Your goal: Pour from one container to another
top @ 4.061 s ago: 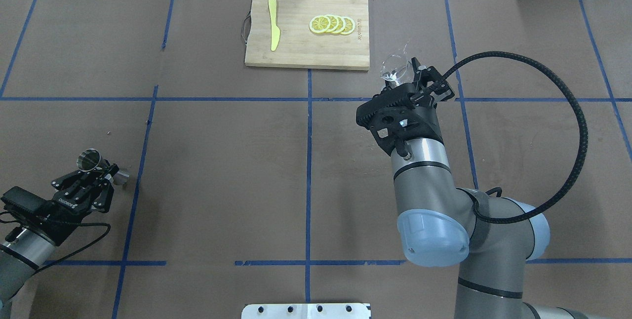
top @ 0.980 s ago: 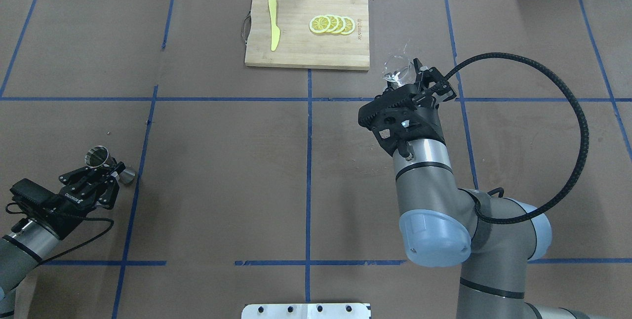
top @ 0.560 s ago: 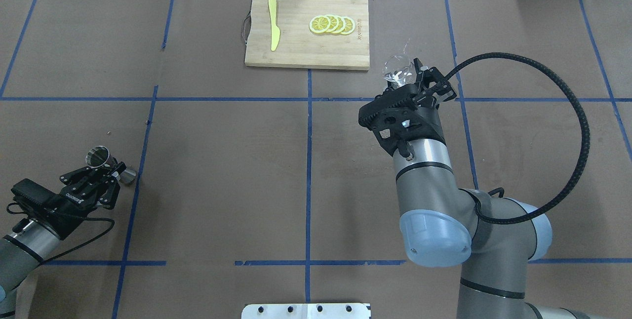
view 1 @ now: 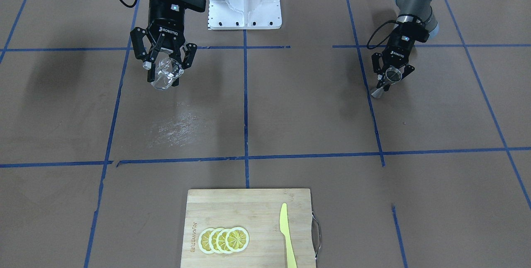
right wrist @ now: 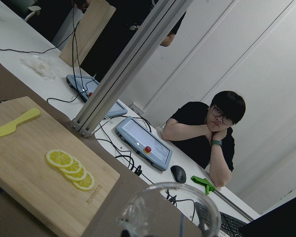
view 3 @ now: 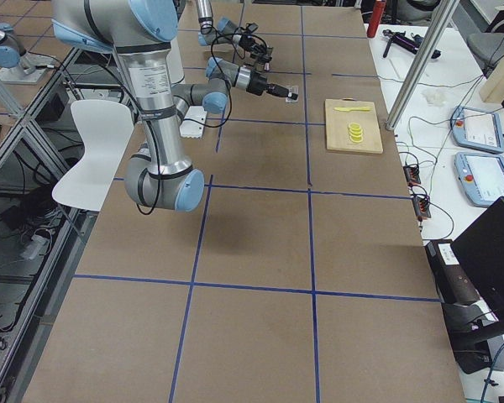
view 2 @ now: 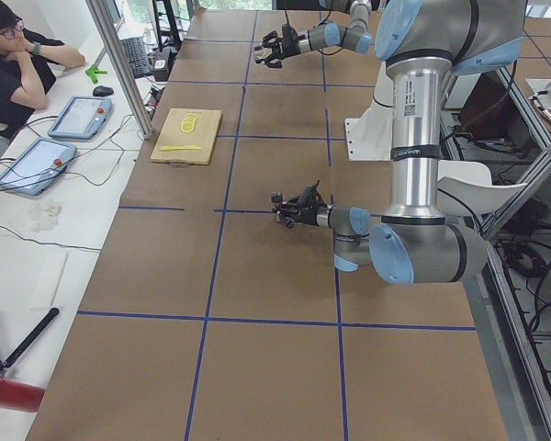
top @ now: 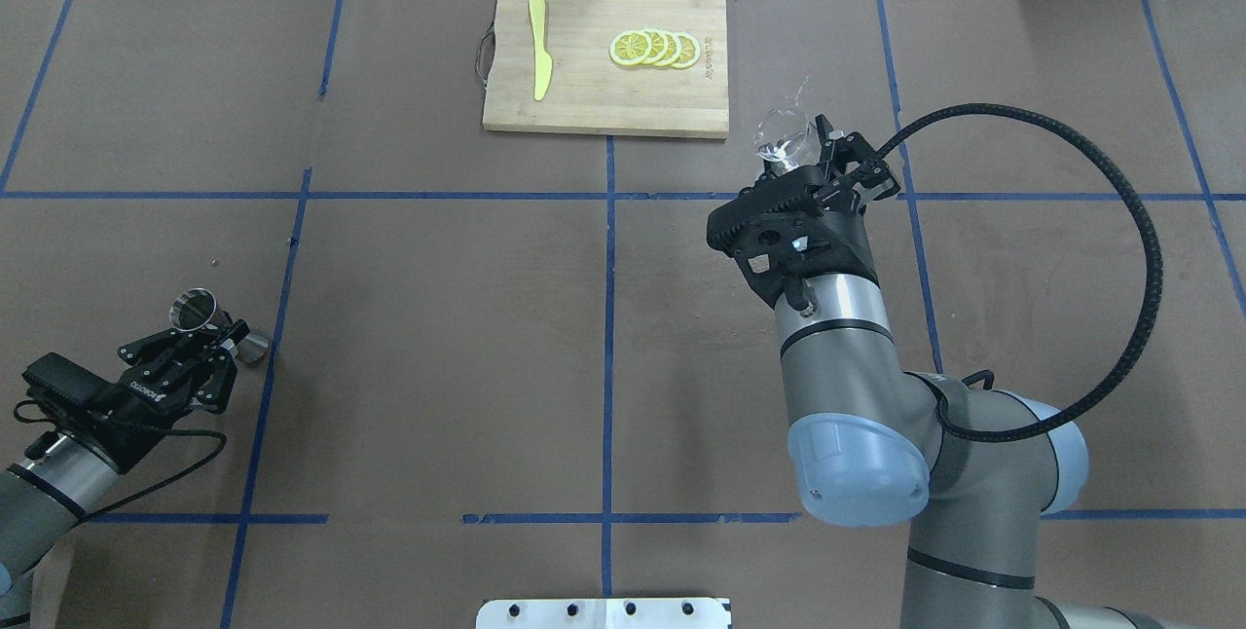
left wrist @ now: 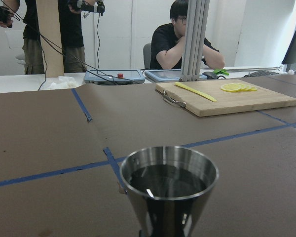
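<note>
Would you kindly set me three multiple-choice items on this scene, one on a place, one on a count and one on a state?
1. Where does the yellow knife lie?
A. On the cutting board
B. On the bare table beside the board
C. On the floor

2. How many lemon slices are on the board?
A. Two
B. Four
C. Six

3. What is the state of the right tool?
A. Open and empty
B. Shut on the knife
C. Shut on the glass cup

Answers:
1 A, since the knife rests on the board, apart from the slices.
2 B, since four overlapping slices show in a row.
3 C, since the front-facing view shows the cup gripped in that tool.
</note>
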Action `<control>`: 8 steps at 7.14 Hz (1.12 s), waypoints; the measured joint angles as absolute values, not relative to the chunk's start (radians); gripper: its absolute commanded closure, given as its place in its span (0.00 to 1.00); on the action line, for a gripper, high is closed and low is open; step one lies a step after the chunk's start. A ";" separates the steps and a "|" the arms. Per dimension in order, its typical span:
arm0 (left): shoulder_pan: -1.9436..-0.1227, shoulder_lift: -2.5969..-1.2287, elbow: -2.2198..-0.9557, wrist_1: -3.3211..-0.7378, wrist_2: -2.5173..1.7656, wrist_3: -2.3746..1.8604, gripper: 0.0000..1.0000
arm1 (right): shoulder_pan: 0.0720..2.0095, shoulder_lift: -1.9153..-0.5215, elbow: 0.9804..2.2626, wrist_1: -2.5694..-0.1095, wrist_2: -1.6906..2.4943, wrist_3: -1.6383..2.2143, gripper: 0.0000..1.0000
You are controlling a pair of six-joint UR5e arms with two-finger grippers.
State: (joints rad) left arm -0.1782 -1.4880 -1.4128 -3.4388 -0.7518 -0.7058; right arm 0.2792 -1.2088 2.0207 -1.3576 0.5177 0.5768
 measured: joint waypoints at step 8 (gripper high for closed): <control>-0.175 -1.502 -1.400 -3.427 -0.753 -0.703 0.66 | 0.279 -1.209 2.022 -1.358 0.518 0.577 1.00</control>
State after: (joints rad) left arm -0.1754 -1.5015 -1.4005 -3.4266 -0.7530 -0.7026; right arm 0.2792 -1.2088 2.0218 -1.3576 0.5185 0.5768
